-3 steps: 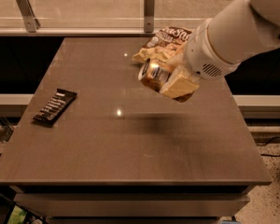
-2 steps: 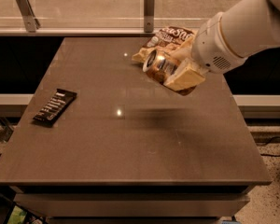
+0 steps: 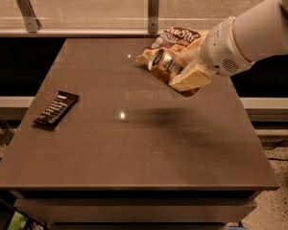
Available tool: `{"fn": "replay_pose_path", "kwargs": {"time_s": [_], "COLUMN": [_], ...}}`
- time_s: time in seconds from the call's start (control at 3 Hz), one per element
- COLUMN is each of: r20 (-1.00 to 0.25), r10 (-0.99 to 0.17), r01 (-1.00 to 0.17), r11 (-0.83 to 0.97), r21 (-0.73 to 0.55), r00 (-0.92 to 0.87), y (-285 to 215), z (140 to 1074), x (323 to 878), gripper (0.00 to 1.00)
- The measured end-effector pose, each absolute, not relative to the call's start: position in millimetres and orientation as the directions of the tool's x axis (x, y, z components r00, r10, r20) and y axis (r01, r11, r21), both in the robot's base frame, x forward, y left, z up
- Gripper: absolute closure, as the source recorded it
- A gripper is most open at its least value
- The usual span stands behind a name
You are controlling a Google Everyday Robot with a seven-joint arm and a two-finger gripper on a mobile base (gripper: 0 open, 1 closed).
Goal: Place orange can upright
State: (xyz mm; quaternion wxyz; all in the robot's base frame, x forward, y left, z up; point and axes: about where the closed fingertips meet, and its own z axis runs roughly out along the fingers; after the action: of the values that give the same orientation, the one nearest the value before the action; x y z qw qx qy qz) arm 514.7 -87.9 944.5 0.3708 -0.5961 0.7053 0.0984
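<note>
The orange can (image 3: 164, 65) is a shiny orange-gold drink can with a silver top. It is tilted on its side, top facing left and toward the camera, held in the air above the back right part of the brown table (image 3: 134, 143). My gripper (image 3: 178, 70) is shut on the can, with one pale finger (image 3: 189, 78) below it and another behind it. The white arm (image 3: 249, 35) comes in from the upper right.
A crinkled brown chip bag (image 3: 175, 40) lies on the table just behind the can. A dark snack bar (image 3: 56, 109) lies near the table's left edge. A glass rail with metal posts (image 3: 153, 8) runs behind the table.
My gripper has carried the can slightly back and to the right, toward the chip bag. The can stays tilted in the grip.
</note>
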Motion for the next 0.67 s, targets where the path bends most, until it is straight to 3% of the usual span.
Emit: {"fn": "replay_pose_path", "kwargs": {"time_s": [0.67], "r20": [-0.73], "r10": [-0.683], "r01": [-0.913], "r11": [0.313], "r21": [-0.26], "r00": [-0.026], "y": [-68], "z": [947], "x": [512], "gripper": [1.0]}}
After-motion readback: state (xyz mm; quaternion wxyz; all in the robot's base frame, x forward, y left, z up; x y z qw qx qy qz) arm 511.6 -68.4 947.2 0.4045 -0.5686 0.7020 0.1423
